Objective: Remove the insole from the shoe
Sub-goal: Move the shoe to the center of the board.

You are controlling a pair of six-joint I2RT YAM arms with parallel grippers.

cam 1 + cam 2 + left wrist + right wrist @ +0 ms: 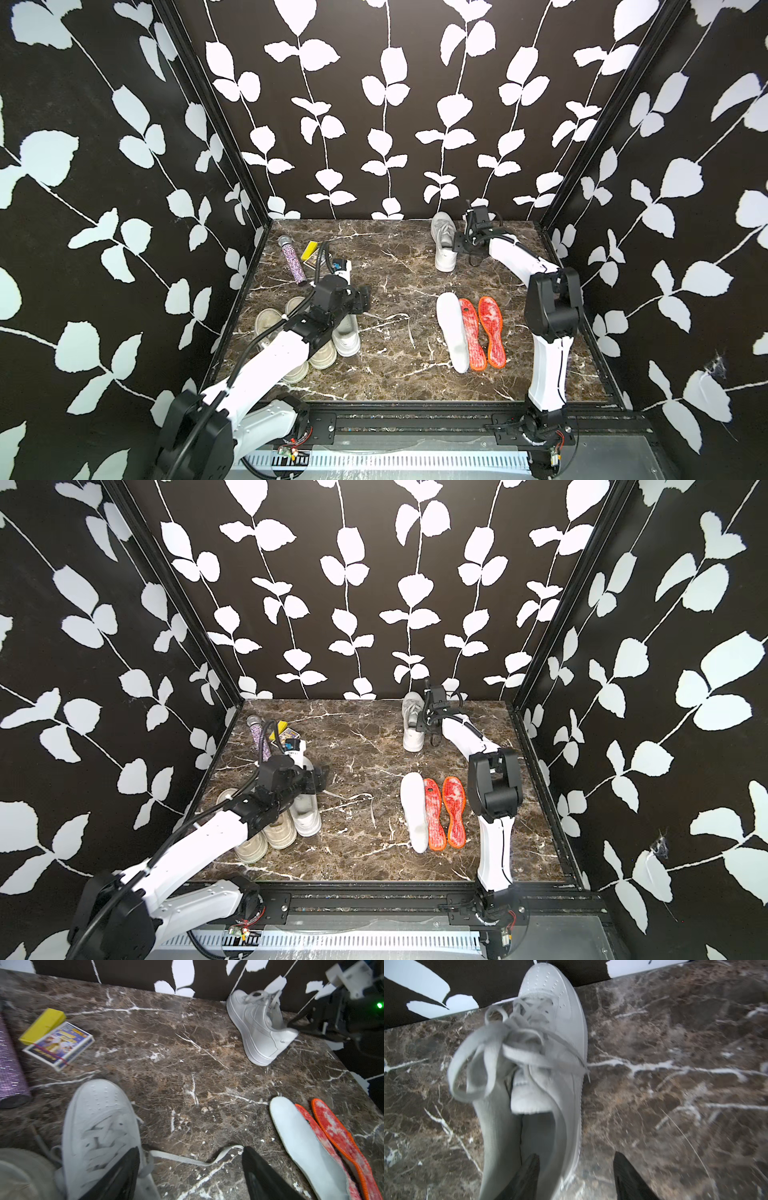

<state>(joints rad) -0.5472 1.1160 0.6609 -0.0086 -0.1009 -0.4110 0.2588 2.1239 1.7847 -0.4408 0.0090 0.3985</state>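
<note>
The white shoe (pixel 444 243) stood at the back edge of the bench (pixel 395 266), its toe towards the wall, and in the left wrist view it was tilted to one side. The right tool (pixel 575 1156) was at the heel of this shoe and released. One of its fingers (pixel 527 1176) reached into the opening, and the other stood outside, clear of the side wall. The shoe's insole could not be told from the pale lining in the blurred right wrist view. Forward of the shoe, well apart from it, lay a white insole (pixel 451 332) and two red-orange insoles (pixel 482 332) side by side. Far to the shoe's left and forward, the left tool (pixel 190 1150) hung released over a second white shoe (pixel 99 1126) and its loose lace (pixel 187 1159).
</note>
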